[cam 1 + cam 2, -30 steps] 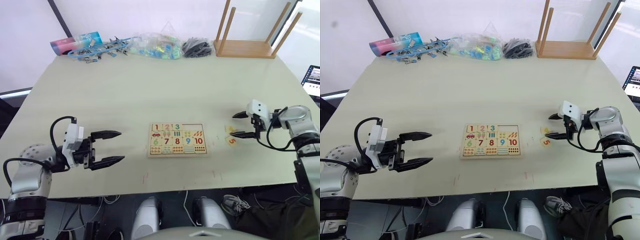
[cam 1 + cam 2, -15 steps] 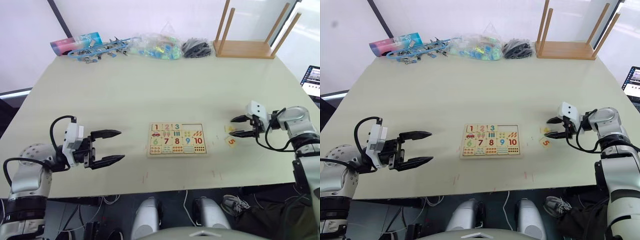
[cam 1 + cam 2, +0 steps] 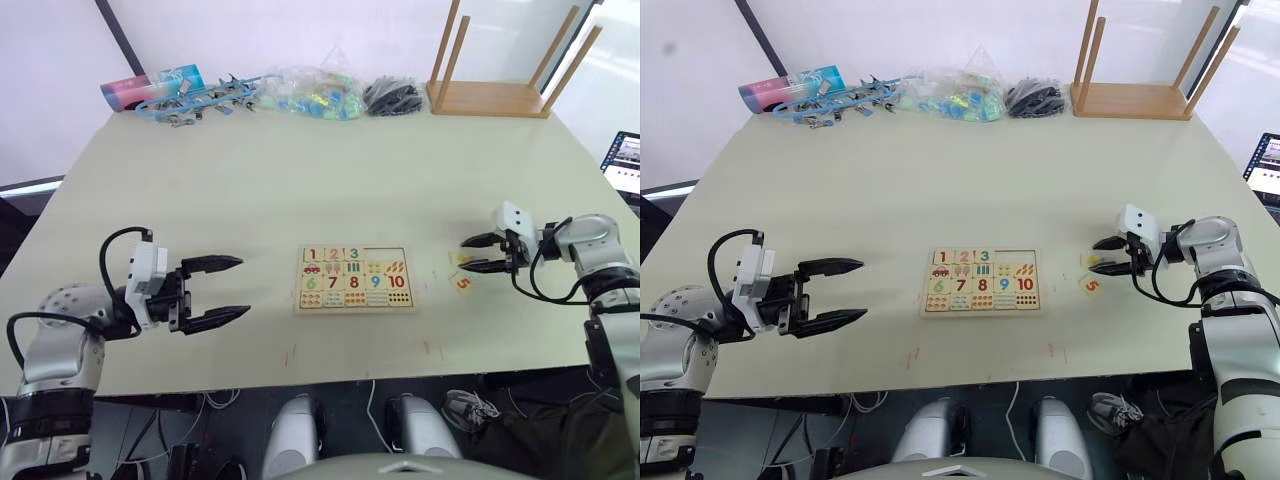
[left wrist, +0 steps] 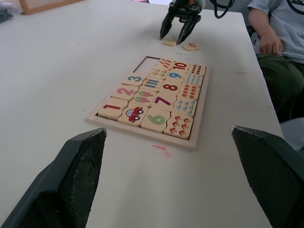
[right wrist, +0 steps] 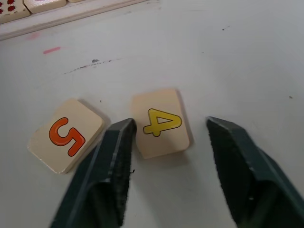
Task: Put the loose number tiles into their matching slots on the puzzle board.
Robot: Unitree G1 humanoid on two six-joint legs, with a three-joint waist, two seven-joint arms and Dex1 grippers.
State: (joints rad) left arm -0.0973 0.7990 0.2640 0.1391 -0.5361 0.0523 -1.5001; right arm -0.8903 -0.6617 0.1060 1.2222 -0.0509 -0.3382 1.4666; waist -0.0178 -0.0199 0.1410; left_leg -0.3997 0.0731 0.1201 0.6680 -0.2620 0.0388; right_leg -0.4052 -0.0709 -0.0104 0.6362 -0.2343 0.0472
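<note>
Right tool (image 5: 166, 137) closing over yellow 4 tile (image 5: 160, 123) (left tool (image 3: 228, 291) spread wide).

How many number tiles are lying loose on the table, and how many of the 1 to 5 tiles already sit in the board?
Loose on the table: 2, tile 4 and tile 5.
Seated in the board: 3, tile 1, tile 2, tile 3.
Total: 5.

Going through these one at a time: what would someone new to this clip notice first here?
Probably the pale-wood puzzle board at the middle of the table, its top row holding 1, 2 and 3 with two empty slots at its right end. Next, the right gripper, closing, straddling the loose yellow 4 tile on the table right of the board, the orange 5 tile lying beside it. The left gripper hovers open, left of the board.
</note>
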